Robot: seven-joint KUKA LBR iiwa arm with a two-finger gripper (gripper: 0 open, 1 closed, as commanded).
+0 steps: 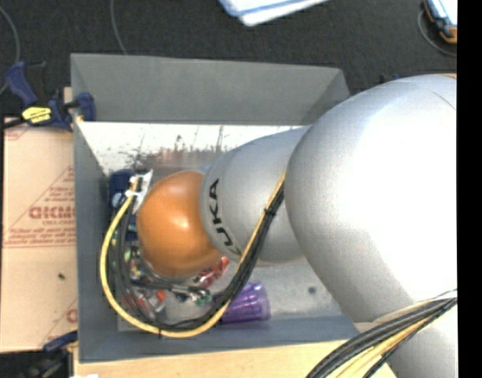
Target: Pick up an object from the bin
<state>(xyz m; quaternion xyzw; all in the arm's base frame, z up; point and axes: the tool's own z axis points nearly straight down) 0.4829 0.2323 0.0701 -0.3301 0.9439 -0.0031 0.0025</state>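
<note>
The silver arm [367,211] was down in the grey metal bin [209,93], its round orange cover [174,223] over a heap of red and green bits [202,286] at the left. A purple plastic thing [253,304] lay just beside them (I could not tell if the gripper was wide or closed).

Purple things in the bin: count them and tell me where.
1. A purple plastic thing lies by the bin's lower wall, beside the arm's yellow cable. Others may be hidden under the arm.
</note>
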